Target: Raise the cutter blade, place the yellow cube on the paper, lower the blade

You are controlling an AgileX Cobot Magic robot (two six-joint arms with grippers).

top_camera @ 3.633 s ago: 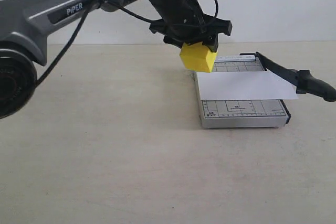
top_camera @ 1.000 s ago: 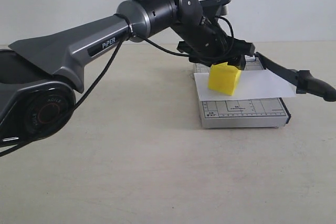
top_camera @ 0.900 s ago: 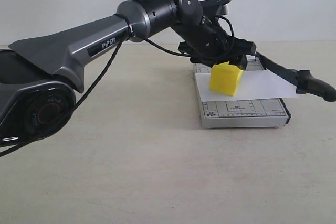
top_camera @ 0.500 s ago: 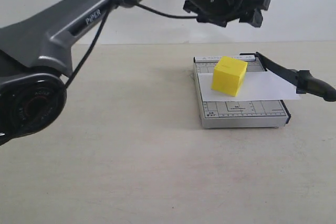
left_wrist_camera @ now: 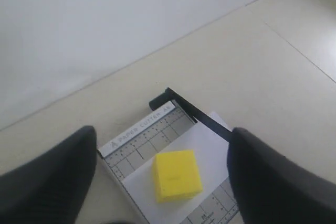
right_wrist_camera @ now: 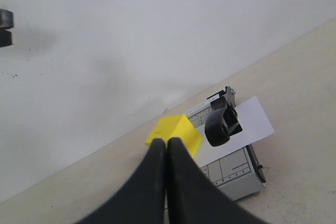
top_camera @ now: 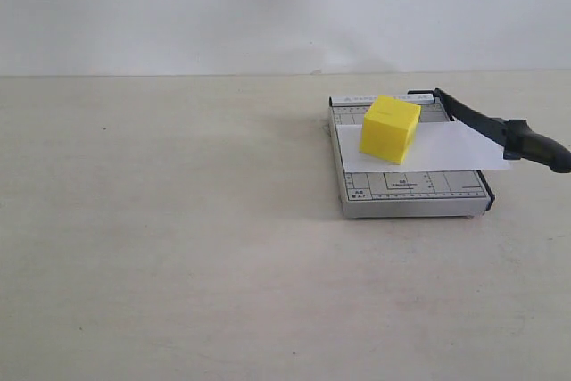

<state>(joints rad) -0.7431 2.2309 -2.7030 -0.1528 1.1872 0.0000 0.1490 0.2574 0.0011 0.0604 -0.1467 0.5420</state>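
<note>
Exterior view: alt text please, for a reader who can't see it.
A yellow cube sits on a white paper sheet laid across a small grey paper trimmer on a beige table. The trimmer's black cutter blade stands raised at the right side; no robot arm is in view.

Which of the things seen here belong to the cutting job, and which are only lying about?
Belong to the job: yellow cube, paper, cutter blade, grey trimmer base.
Lying about: nothing loose that I can see; besides these, only the table and the wall.
</note>
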